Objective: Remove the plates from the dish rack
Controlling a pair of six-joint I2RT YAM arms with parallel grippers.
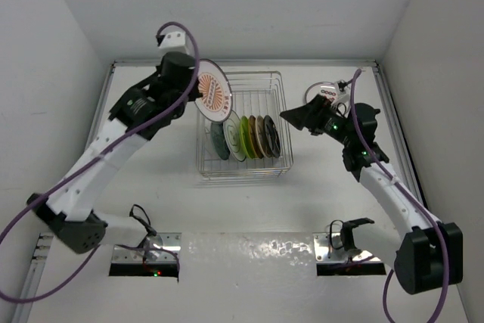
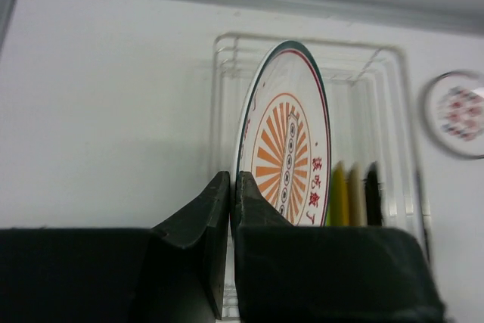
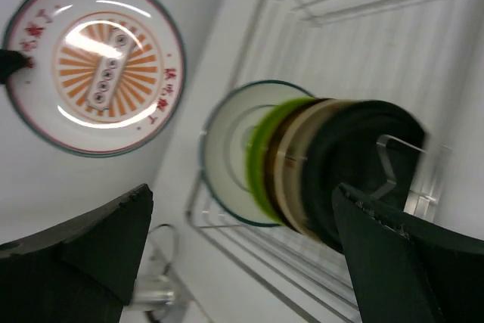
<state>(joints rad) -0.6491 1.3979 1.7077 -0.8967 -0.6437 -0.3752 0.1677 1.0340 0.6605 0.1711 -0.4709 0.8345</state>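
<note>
Red characters (image 2: pixel 317 181) on sunburst plate (image 2: pixel 283 134)

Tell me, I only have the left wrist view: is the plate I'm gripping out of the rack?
Observer: From the top view, the orange sunburst plate in the left gripper is out of the row, over the dish rack at its back-left corner.
Operator: How many are in the rack? I see three edges.
Observer: About five plates stand upright in a row.
Operator: And the other arm?
Observer: The right gripper is open beside the rack's right wall, holding nothing.
</note>
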